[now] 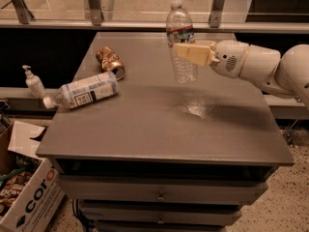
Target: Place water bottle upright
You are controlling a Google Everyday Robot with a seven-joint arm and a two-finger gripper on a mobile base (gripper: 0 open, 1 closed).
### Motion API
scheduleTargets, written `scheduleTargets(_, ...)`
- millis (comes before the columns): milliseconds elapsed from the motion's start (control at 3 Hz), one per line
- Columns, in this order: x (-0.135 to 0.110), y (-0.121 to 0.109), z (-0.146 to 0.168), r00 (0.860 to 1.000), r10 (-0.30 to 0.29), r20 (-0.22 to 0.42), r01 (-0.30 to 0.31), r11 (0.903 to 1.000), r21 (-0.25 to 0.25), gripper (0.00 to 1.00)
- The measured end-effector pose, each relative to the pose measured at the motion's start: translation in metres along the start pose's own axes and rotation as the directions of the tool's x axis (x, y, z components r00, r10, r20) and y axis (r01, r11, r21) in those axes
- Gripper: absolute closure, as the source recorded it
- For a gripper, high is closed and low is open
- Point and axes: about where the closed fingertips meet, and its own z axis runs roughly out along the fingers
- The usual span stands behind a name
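The water bottle (181,37) is a small clear ribbed bottle with a white cap and a narrow dark red-and-white label band. It hangs upright in the air above the middle of the grey table (145,124), well clear of the top. My gripper (190,53) comes in from the right on a white arm and is shut on the bottle's middle, its cream fingers (192,53) across the front of the body. The bottle's base is free below the fingers.
A larger bottle with a white-blue label (84,91) lies on its side at the table's left. A crushed gold can (110,61) lies behind it. A white pump bottle (33,82) stands on a ledge left of the table. A cardboard box (26,197) sits on the floor lower left.
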Motion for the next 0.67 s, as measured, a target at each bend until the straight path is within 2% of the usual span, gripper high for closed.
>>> scheduleTargets(333,-0.003,0.0,-0.011,0.996,-0.081,-0.026,0.082,0.9953,0.051,1.0)
scheduleTargets(667,-0.008,0.004,-0.025,0.989,-0.143,-0.036,0.146,0.9864,0.075,1.0)
